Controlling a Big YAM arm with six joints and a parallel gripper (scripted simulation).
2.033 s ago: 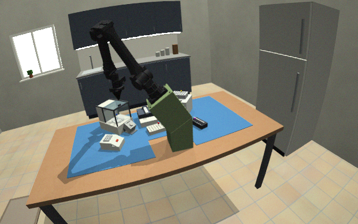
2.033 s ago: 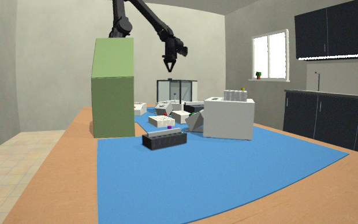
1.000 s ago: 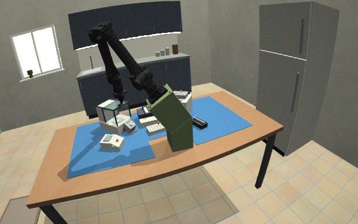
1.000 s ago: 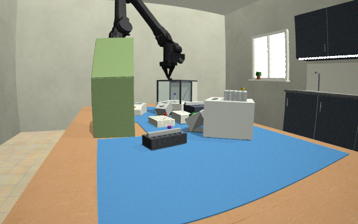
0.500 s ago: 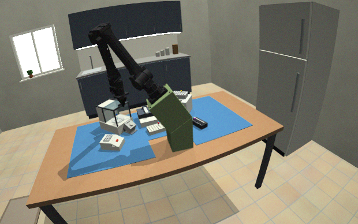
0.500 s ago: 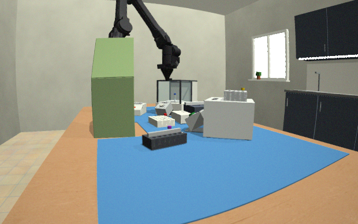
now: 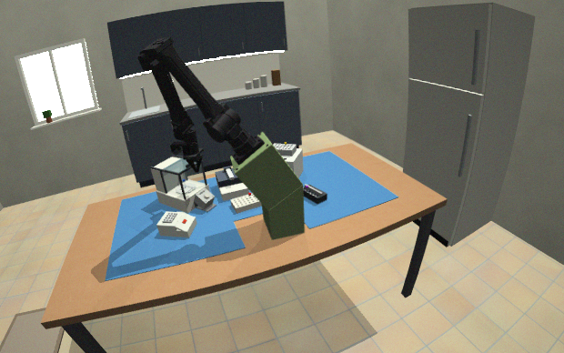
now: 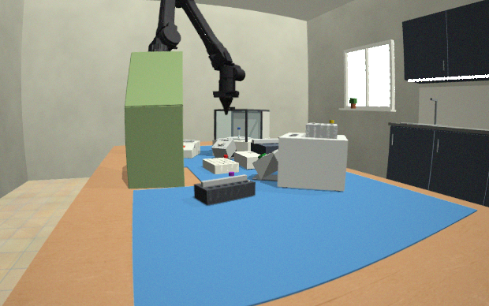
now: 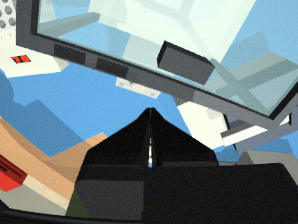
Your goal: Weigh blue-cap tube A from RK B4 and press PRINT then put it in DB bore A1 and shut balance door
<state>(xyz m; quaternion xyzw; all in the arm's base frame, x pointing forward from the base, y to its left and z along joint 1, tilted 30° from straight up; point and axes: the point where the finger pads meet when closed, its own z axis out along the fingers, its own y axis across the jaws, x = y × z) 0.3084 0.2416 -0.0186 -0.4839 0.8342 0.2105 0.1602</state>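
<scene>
While your tube A (image 7: pixel 184 181) (image 8: pixel 239 132) stands upright inside the glass box of the balance (image 7: pixel 172 198) (image 8: pixel 246 126) (image 9: pixel 115 67), its blue cap showing through the panes, your hand (image 7: pixel 196 169) (image 8: pixel 226 113) (image 9: pixel 150 114) points down by the top of the box, its fingers together with nothing clamped between them. A dark handle block (image 9: pixel 185 63) shows on the top glass, ahead of the fingertips in the wrist view; whether hand and balance touch, you cannot tell from these angles.

To the left of the balance, the white dry block (image 7: pixel 176 226) (image 8: pixel 192 149) (image 9: pixel 37 62) rests on the blue mat (image 7: pixel 350 182) (image 8: pixel 276 236) (image 9: pixel 85 112), a red patch on its front. Nearer the arm's green pedestal (image 7: pixel 283 196) (image 8: pixel 155 146) sits the pale tube rack (image 7: pixel 246 204) (image 8: pixel 221 166), where you can see one red cap (image 7: pixel 249 194) (image 8: pixel 225 156). Off to your right, a purple cap (image 7: pixel 307 186) (image 8: pixel 231 173) shows at the black magnet block (image 7: pixel 316 196) (image 8: pixel 225 193), also on the mat over the wooden worktop (image 7: pixel 364 218) (image 8: pixel 59 236) (image 9: pixel 65 155).
</scene>
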